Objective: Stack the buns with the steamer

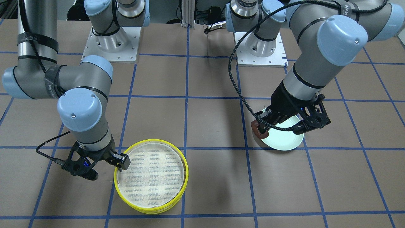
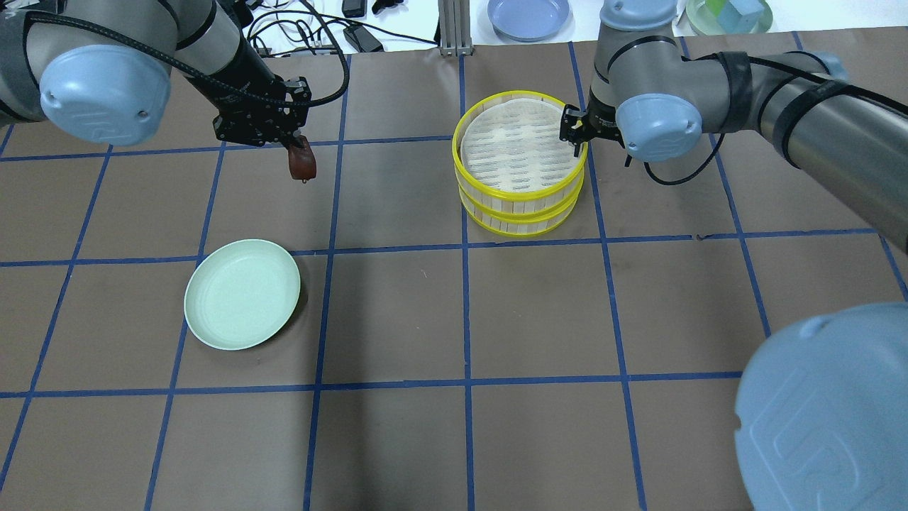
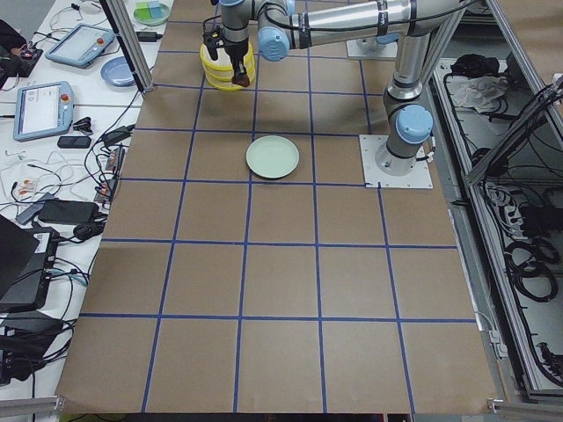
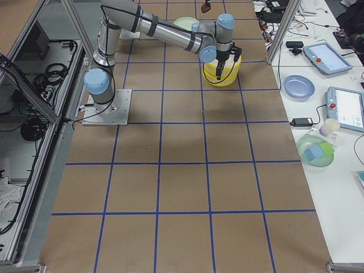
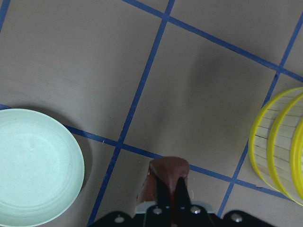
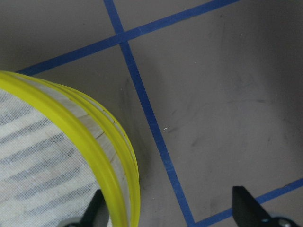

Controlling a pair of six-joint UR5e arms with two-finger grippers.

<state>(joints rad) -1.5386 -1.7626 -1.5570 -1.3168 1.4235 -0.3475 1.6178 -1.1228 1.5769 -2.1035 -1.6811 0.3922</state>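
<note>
Dark reddish-brown bun (image 2: pixel 301 162) is pinched in the left end effector (image 5: pixel 171 187), fingers closed down on it. It is held clear of the surface (image 2: pixel 539 319), near the pale green plate (image 2: pixel 242 294) and well left of the steamer trays (image 2: pixel 521 213). The two yellow-rimmed trays are stacked at far centre. Right end effector (image 1: pixel 102 166) is spread wide with nothing gripped; the top tray's rim is straddled on the stack's right side.

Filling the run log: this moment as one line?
left gripper shut on brown bun, aloft | right gripper open astride top steamer tray rim | green plate empty
</note>
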